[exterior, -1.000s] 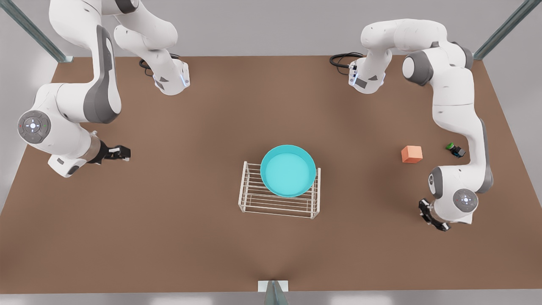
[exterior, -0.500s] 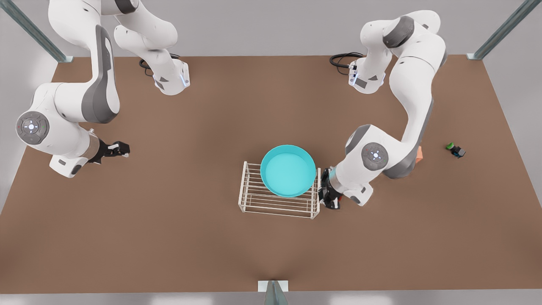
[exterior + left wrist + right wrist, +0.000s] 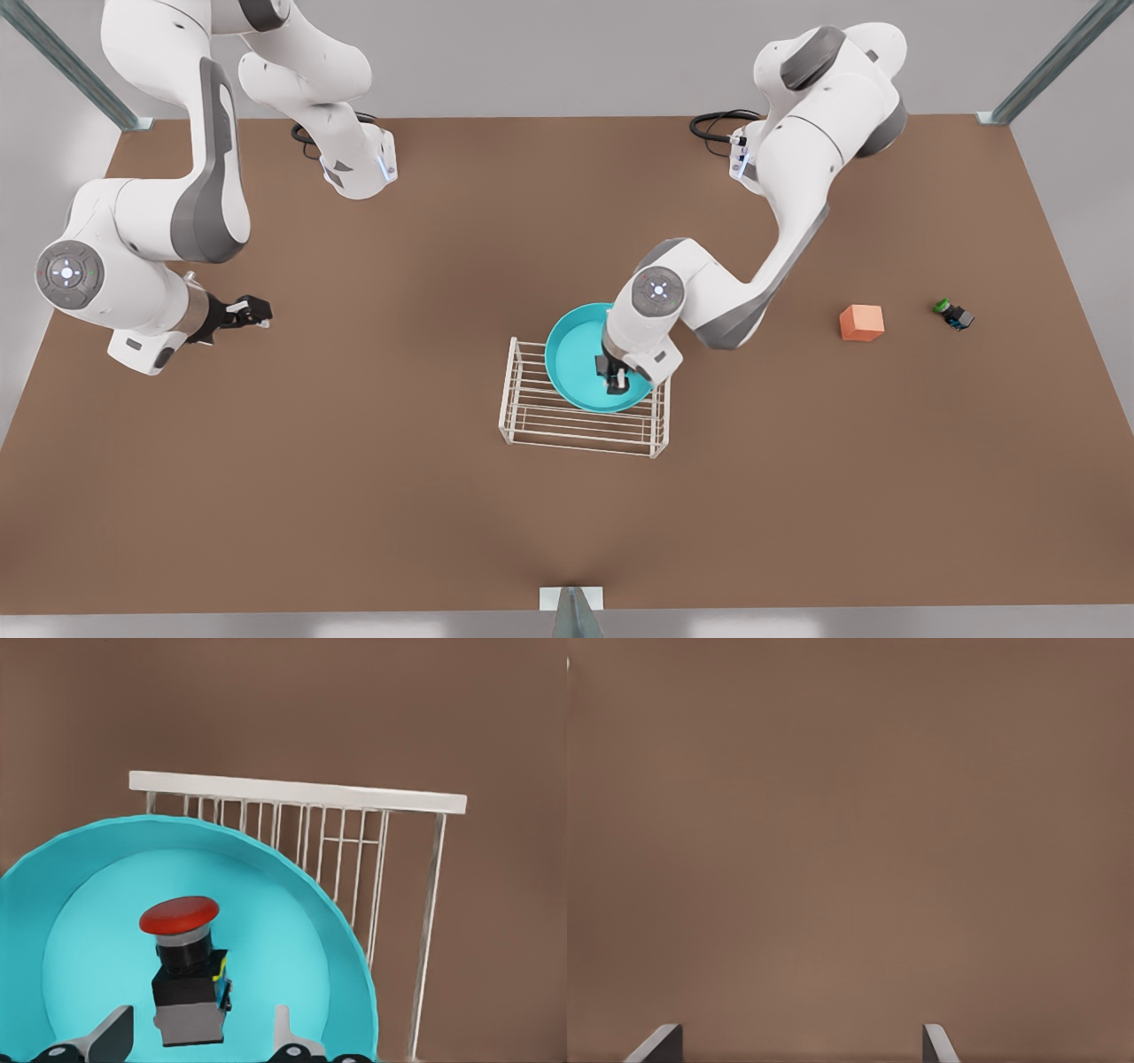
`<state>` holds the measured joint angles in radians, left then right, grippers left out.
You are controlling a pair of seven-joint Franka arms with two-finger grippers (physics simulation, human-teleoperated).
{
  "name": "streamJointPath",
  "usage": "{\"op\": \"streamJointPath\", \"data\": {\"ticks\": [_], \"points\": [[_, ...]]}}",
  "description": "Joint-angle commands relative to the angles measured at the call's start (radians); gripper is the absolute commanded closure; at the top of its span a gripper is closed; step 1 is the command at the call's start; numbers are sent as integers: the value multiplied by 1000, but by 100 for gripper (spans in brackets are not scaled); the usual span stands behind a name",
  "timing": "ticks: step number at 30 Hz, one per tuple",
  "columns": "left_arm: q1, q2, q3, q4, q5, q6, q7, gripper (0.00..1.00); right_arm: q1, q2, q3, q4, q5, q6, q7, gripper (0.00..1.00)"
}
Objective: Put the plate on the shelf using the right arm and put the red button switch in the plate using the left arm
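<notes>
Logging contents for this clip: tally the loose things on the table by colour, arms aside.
Turquoise: 1, the plate on the shelf.
White: 1, the shelf.
Red-capped: 1, the red button switch in the plate, between the open fingers of the left pincer.
Green-capped: 1, the green switch.
Orange: 1, the cube.
Total: 5.

one plate, one shelf, seemingly two switches, one cube

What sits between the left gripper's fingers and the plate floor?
In the left wrist view, the red button switch stands on the plate between the left gripper's spread fingers, with a gap on each side.
</notes>
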<state>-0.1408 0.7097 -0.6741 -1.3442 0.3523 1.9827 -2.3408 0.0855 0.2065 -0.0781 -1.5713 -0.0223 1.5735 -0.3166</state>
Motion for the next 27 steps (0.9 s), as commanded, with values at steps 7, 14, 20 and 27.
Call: {"op": "streamJointPath", "data": {"ticks": [7, 14, 20, 27], "points": [[325, -276, -81, 192, -88, -683, 1815, 0, 0, 2, -2, 0, 1, 0, -50, 0], [104, -506, 527, -87, -404, -369, 2468, 0, 0, 4, -2, 0, 1, -1, -50, 0], [107, -493, 527, -87, -394, -351, 2465, 0, 0, 5, -2, 0, 1, -1, -50, 0], [109, -492, 528, -89, -401, -349, 2464, 0, 0, 19, -2, 0, 1, -1, -39, 0]]}}
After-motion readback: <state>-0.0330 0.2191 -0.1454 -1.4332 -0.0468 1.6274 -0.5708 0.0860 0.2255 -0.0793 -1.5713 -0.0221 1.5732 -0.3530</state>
